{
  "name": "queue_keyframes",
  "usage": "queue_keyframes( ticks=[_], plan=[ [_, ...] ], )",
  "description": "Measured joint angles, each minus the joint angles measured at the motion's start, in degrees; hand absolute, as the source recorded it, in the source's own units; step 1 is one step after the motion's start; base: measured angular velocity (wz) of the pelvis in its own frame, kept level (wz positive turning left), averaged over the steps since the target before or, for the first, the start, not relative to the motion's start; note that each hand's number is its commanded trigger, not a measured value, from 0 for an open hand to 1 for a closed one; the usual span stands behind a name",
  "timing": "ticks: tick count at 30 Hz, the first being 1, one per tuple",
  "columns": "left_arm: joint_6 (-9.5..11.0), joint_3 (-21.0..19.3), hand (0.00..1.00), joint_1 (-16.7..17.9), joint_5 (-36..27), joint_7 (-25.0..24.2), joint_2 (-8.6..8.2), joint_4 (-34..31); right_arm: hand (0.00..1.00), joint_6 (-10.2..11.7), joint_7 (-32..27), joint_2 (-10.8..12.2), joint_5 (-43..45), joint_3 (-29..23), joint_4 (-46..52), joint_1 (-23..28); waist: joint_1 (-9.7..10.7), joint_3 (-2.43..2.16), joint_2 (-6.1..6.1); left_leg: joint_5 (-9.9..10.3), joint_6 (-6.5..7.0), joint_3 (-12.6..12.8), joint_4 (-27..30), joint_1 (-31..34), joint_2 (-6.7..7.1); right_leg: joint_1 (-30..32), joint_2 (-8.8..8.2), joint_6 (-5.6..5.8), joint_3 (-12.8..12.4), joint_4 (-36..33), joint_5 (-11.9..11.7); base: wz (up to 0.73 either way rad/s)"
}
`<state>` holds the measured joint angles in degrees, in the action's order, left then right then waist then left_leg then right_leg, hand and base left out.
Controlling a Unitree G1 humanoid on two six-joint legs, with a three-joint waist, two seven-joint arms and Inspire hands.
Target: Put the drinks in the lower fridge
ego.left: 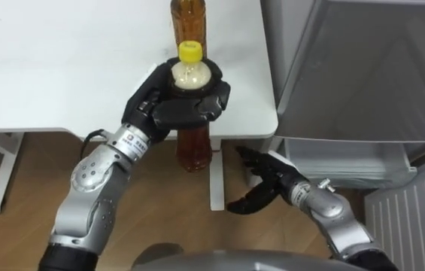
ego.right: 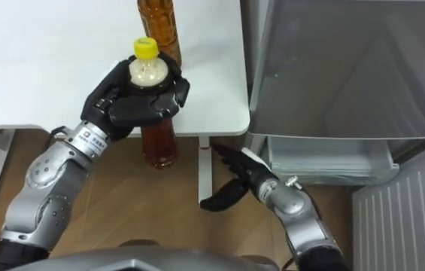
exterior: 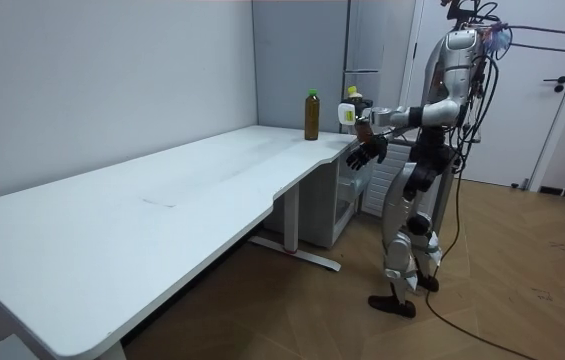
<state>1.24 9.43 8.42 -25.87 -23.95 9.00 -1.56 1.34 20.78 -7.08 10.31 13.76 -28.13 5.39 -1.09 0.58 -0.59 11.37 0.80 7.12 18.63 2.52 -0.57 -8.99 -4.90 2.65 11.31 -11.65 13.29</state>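
Observation:
My left hand (ego.left: 174, 102) is shut on a tea bottle (ego.left: 194, 147) with a yellow cap, gripping it near the neck. The bottle hangs upright in front of the white table's (ego.left: 62, 68) front edge, off the tabletop. A second amber bottle (ego.left: 188, 19) stands on the table just behind it, near the table's right corner. My right hand (ego.left: 268, 177) is open and lower down, below the table edge, between the table leg and the fridge. In the room view the held bottle (exterior: 348, 114) is at chest height beside the standing bottle (exterior: 311, 115).
The grey fridge (ego.left: 362, 68) stands right of the table. Its lower compartment is open, showing a clear drawer (ego.left: 347, 162), and the white door (ego.left: 415, 218) swings out at the lower right. A white table leg (ego.left: 217, 177) stands close to my right hand.

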Motion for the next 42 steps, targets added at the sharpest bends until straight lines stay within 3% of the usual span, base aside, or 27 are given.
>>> queue_keyframes(
  ticks=[9, 14, 23, 32, 37, 42],
  plan=[
    [-0.13, 1.67, 1.00, 0.41, -1.09, -0.48, -0.07, 1.00, 0.00, -0.28, 7.40, -0.28, -6.12, 2.86, 4.04, 0.20, -0.68, 0.22, 0.27, 0.01, 0.07, -0.67, 0.39, 1.55, 0.08, 0.95, 0.01, 0.00, 0.40, -0.13, 0.00, 0.03],
    [-0.14, 3.36, 1.00, 1.11, -1.08, -1.38, 0.88, 0.99, 0.00, -0.31, 12.25, -0.22, -12.16, 2.99, 4.61, 0.18, -0.44, 0.58, -0.61, 0.06, 0.14, -1.08, 1.12, 2.21, 0.28, 0.94, 0.02, 0.00, 0.50, -0.08, 0.00, 0.07],
    [-0.14, 4.01, 1.00, 1.11, -0.95, -1.65, 0.80, 0.98, 0.00, -1.74, 20.11, 0.02, -13.39, 5.54, 6.24, 0.20, -0.87, 0.58, -1.06, 0.09, 0.18, -0.86, 0.95, 2.28, 0.16, 1.73, 0.01, 0.01, 0.49, -0.65, 0.01, 0.00],
    [-0.14, 5.90, 1.00, 1.11, -0.90, -2.11, 1.36, 1.17, 0.00, -2.87, 23.40, -1.84, -15.04, 5.79, 6.23, 0.25, -1.95, 0.75, -2.45, -0.02, 0.28, -0.54, 0.74, 2.27, 0.06, 2.15, -0.06, 0.02, 0.28, -1.03, 0.02, -0.02],
    [-0.14, 6.64, 1.00, 1.12, -0.75, -2.19, 1.44, 1.61, 0.00, -5.20, 24.51, -1.82, -16.59, 5.64, 6.27, 0.21, -2.42, 0.74, -2.43, -0.02, 0.28, -0.72, 1.03, 3.01, 0.05, 2.76, -0.03, 0.02, 0.26, -1.08, 0.02, 0.00],
    [-0.14, 7.52, 1.00, 1.12, -0.91, -2.72, 2.11, 1.72, 0.00, -5.82, 24.77, -1.76, -23.46, 5.88, 6.34, 0.14, -2.39, 0.72, -2.42, -0.04, 0.30, -0.61, 1.26, 3.35, 0.12, 2.91, -0.09, 0.02, 0.01, -1.14, 0.01, 0.00]
  ],
)
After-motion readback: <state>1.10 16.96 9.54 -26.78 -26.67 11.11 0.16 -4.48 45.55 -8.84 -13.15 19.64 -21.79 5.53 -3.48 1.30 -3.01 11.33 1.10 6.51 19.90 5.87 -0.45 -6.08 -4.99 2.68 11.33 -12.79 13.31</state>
